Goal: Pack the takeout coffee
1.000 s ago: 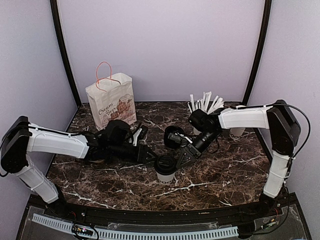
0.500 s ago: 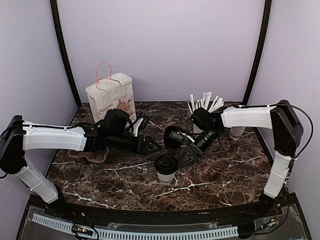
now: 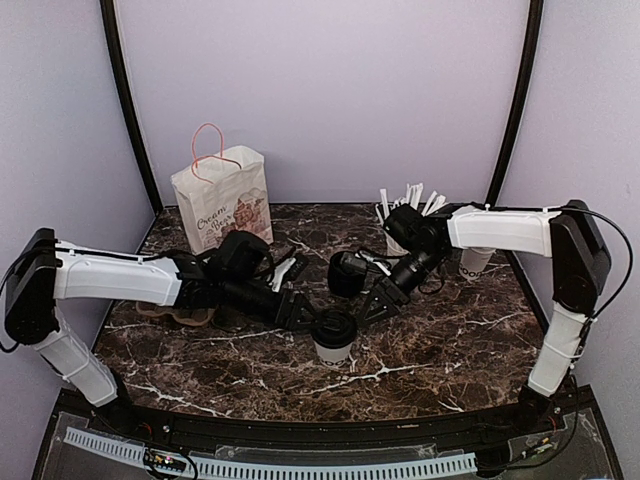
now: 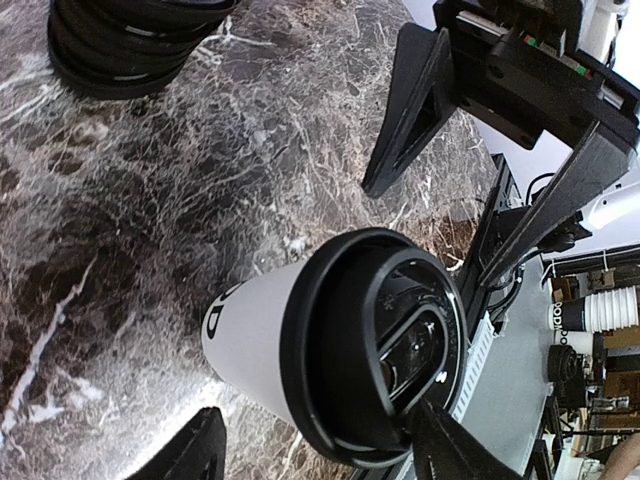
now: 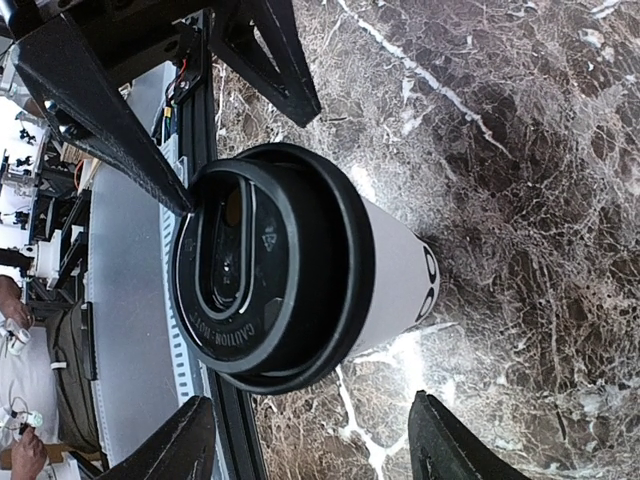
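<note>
While the takeout coffee stands upright on the table, it is flanked by the left claw, nearer, and the right claw, both open and empty.

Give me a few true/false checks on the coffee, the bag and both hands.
1. The takeout coffee stands upright with its black lid on. True.
2. The paper bag lies flat. False: it stands upright at the back left.
3. The left hand and right hand are both open. True.
4. The coffee is inside the bag. False: it sits on the table, between the two hands.
5. A cup of white sticks stands at the back right. True.
</note>
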You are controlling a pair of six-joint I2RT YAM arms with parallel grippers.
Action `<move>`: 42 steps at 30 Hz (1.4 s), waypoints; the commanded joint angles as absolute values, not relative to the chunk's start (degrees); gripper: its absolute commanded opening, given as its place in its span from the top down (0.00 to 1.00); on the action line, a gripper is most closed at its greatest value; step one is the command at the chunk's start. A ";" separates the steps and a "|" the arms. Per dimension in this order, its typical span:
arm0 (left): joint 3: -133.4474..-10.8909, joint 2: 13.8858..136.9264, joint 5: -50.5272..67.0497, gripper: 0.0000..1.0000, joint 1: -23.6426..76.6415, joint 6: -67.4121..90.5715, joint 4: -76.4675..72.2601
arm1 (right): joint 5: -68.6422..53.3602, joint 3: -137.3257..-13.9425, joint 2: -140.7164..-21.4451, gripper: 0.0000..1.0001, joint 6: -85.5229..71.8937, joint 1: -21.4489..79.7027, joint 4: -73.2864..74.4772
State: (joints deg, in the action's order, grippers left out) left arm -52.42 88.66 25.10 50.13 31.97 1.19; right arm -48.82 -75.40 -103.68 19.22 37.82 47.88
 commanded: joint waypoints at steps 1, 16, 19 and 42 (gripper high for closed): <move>-55.81 91.02 25.50 0.36 49.85 27.94 5.14 | -49.23 -76.99 -104.58 0.33 21.12 38.29 48.13; -67.24 99.17 29.13 0.38 44.51 18.30 8.08 | -51.02 -71.89 -99.87 0.34 26.04 43.57 51.69; -67.37 97.79 29.52 0.37 44.50 18.38 8.09 | -50.08 -70.63 -98.79 0.34 25.81 43.37 51.10; -48.51 84.32 25.23 0.46 42.47 39.57 -5.74 | -47.26 -78.46 -107.37 0.45 13.31 37.68 46.88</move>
